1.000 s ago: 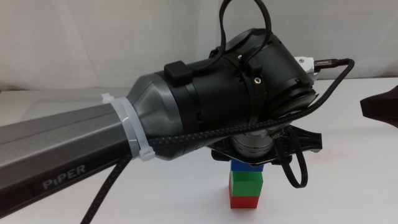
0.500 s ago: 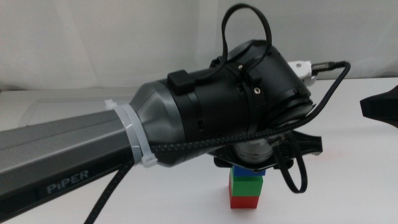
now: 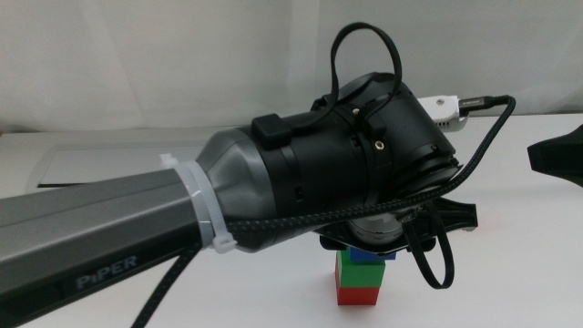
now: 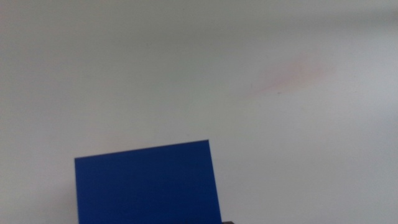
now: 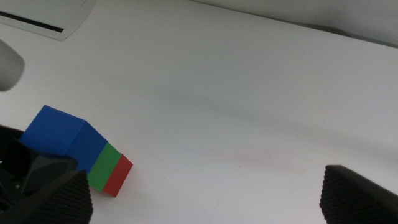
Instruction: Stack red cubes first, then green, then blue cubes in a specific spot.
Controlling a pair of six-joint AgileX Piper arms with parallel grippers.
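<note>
now my left claw [image 3: 369, 248] holds the blue cube [image 3: 369, 257] over green cube [image 3: 359, 272] and red cube [image 3: 358, 294]. i should set the blue cube down on the green one and open, then lift straight, not nudging the stack.

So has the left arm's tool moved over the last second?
Yes. In the middle view the left tool has sunk lower over the stack: less of the blue cube shows above the green cube.

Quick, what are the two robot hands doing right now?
Left gripper: holding the blue cube over the stack.
Right gripper: open, holding nothing, waiting off to the side.
</note>
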